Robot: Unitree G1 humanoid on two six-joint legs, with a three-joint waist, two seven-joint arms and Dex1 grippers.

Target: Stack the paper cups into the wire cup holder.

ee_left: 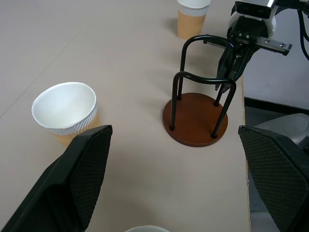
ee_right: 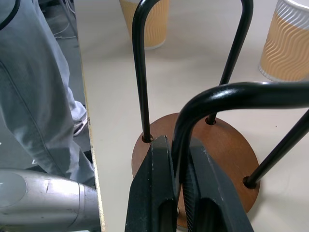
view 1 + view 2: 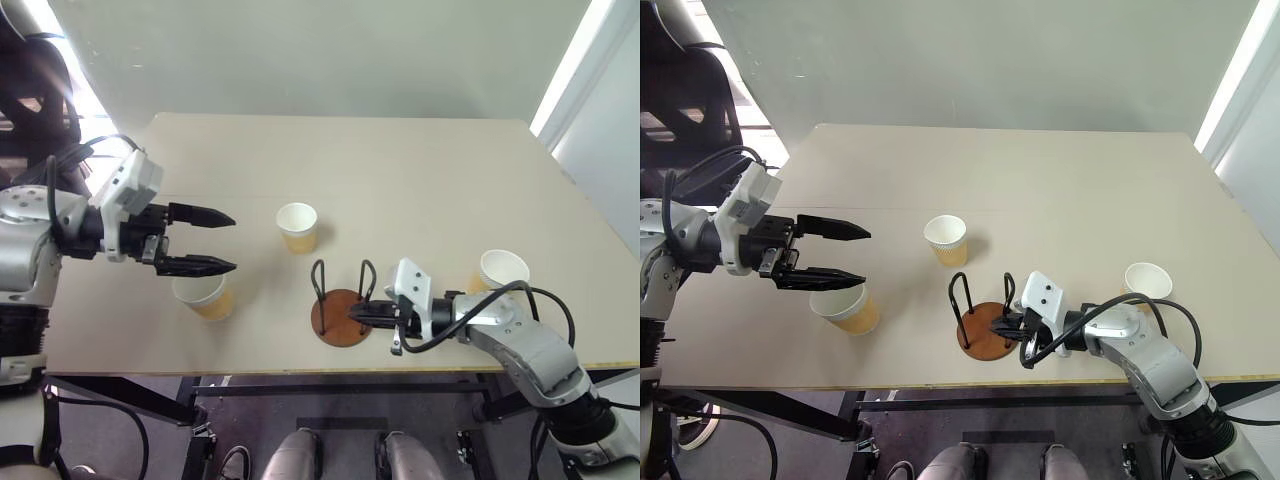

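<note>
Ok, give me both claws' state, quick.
Left claw: open, holding nothing, above a cup.
Right claw: shut on a wire loop of the holder.

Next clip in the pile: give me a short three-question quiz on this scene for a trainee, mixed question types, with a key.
1. True or false: a paper cup already sits inside the wire cup holder.
2. Multiple choice: the right gripper is A) open above a cup, B) shut on a wire loop of the holder, C) lying flat on the table.
3. How many paper cups stand on the table, and which is nearest the open left gripper?

Key
1. False; the holder is empty.
2. B
3. Three; the near-left cup, just under the left gripper. The others are the middle cup and the right cup.
</note>
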